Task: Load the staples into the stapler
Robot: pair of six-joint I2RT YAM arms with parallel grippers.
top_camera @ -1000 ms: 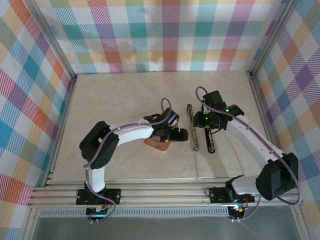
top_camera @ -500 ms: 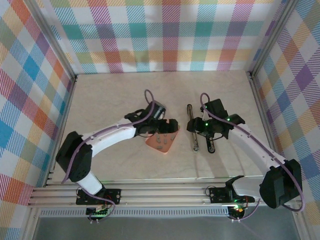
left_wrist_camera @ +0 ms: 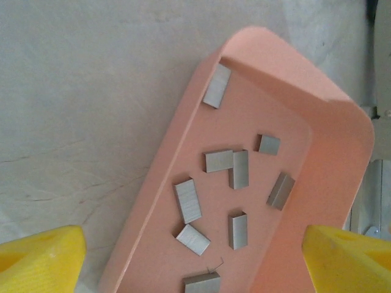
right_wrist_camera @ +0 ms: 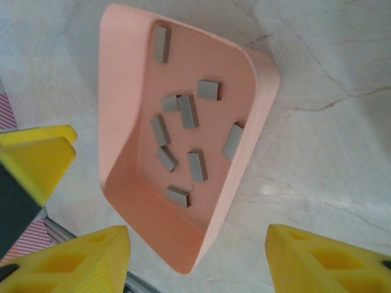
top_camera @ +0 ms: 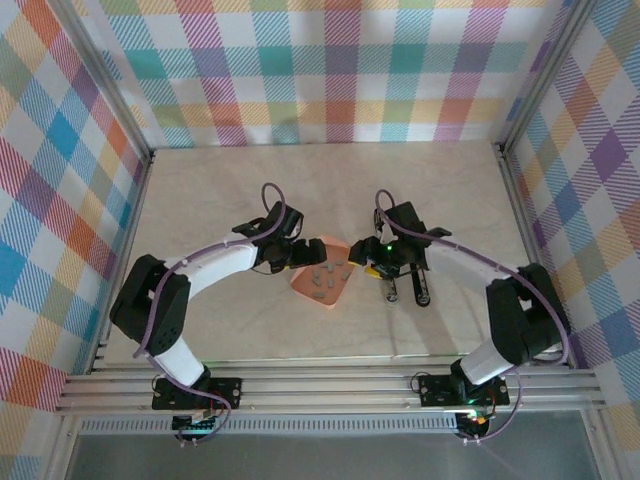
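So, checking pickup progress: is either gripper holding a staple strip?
No, the staples lie loose in the tray, and the left gripper and right gripper both stand open and empty.

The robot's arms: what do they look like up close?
The left arm and right arm have white links joined by chunky black joints, with a thin purple cable looping along each. The fingers are bright yellow wedge-shaped blocks. A small green light glows on the right arm.
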